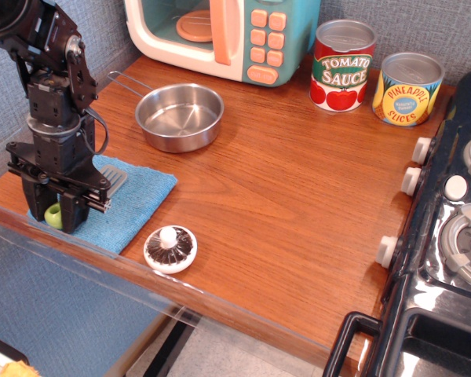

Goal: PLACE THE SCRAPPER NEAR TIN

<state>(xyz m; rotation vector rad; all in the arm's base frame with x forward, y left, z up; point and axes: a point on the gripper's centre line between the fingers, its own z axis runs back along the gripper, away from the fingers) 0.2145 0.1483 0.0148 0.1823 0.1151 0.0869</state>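
Observation:
The scrapper lies on a blue cloth (138,196) at the front left of the counter. Its lime-green handle (53,214) shows between my fingers, and its grey slotted blade (115,180) sticks out to the right. My gripper (55,217) is down on the cloth, with its jaws drawn in against both sides of the handle. The tin (343,67), a red TOMATO SAUCE can, stands upright at the back right of the counter, far from the gripper.
A steel pan (179,116) sits behind the cloth. A toy microwave (228,35) stands at the back. A yellow pineapple can (408,89) is right of the tin. A round black-and-white knobbed lid (169,248) lies near the front edge. A toy stove (455,228) fills the right side.

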